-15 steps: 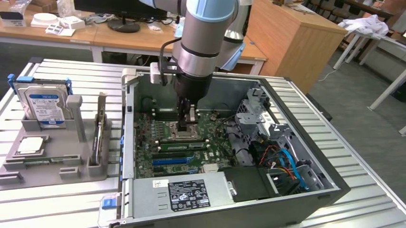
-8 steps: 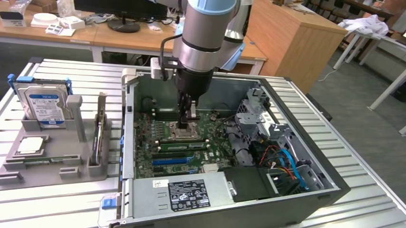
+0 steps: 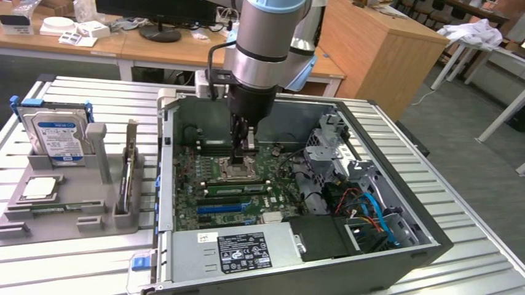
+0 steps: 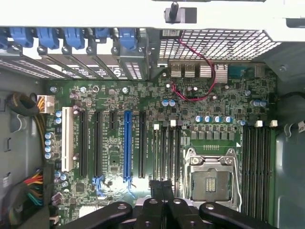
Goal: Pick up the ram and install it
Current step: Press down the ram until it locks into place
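I have the gripper point(image 3: 243, 153) low inside the case, jaws closed over the motherboard point(image 4: 143, 114). Ram point(image 3: 235, 188) seated in its slot beside the CPU socket point(image 4: 210, 179). I'd check it sits level.

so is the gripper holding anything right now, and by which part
Nothing that shows: the gripper is shut, fingers together with no board between them, above the motherboard beside the CPU socket.
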`<state>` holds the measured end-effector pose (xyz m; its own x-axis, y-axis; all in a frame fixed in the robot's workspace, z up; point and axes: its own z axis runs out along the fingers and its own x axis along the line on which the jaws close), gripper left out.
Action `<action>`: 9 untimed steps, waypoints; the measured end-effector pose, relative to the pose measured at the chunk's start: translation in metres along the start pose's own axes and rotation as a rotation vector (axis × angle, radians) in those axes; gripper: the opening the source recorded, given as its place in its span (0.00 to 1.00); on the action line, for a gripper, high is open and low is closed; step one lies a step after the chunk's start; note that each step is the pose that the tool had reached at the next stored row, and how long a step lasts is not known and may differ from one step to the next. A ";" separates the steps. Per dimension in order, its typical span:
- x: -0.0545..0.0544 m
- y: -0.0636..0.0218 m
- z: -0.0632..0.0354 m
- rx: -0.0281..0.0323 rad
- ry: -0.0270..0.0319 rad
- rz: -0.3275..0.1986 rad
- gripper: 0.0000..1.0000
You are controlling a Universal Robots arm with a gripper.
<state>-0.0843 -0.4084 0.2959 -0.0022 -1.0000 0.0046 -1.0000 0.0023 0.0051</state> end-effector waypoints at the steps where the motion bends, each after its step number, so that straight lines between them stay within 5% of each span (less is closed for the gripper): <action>1: 0.000 0.0000 -0.0014 0.0000 0.0007 0.000 0.11; 9: 0.000 0.0001 -0.0129 -0.0001 0.0019 0.000 0.11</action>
<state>-0.0843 -0.4084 0.3087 -0.0023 -1.0000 0.0065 -1.0000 0.0023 0.0052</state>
